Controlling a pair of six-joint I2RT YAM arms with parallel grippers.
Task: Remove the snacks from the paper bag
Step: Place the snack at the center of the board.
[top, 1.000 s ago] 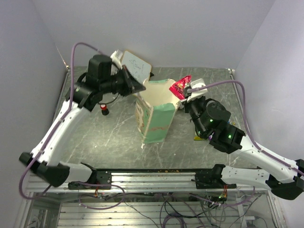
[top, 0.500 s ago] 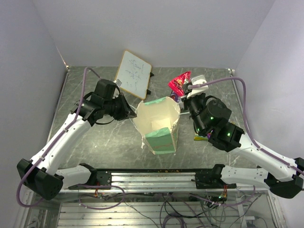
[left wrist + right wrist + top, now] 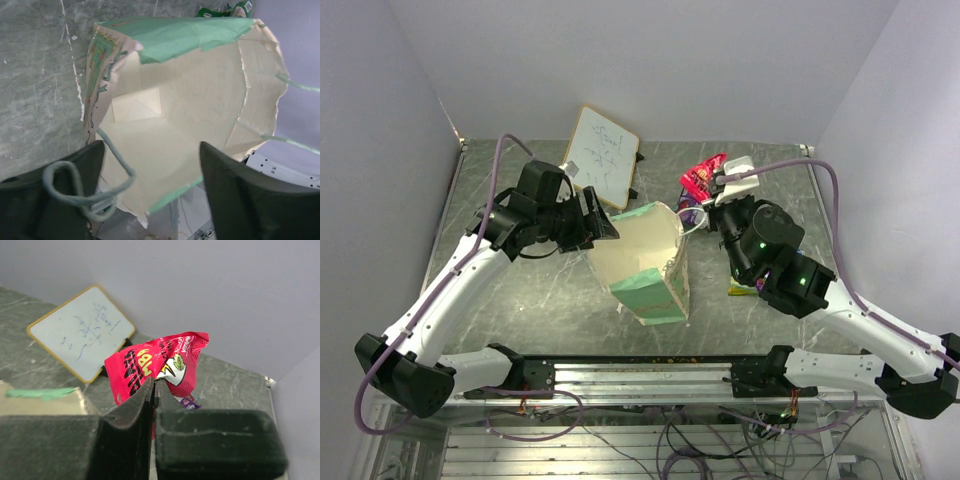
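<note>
Right claw (image 3: 155, 385): fingers pressed together on a red snack packet (image 3: 162, 367). The packet sticks up crumpled above the fingertips, off the tabletop, over the far-right part.

Top view: same claw (image 3: 712, 190) with the red packet (image 3: 703, 177) above a small purple packet (image 3: 690, 212) lying on the tabletop (image 3: 520, 300). Another snack, yellow and purple (image 3: 745, 290), lies beside the right arm towards the right edge.

Left claw (image 3: 151, 150): jaws wide, gripping nothing. A string handle (image 3: 75, 192) of the paper bag (image 3: 175, 125) is looped over the finger on the left of the wrist view. The bag's open mouth faces this claw; cream inner walls and the folded bottom are visible. A green packet (image 3: 220, 10) peeks past the bag's far rim.

Top view: left claw (image 3: 600, 222) at the bag's rim. Paper bag (image 3: 655, 270) mid-tabletop, tilted, mint band towards the near edge.

White framed board (image 3: 603, 155) leans at the far edge, left of centre.
</note>
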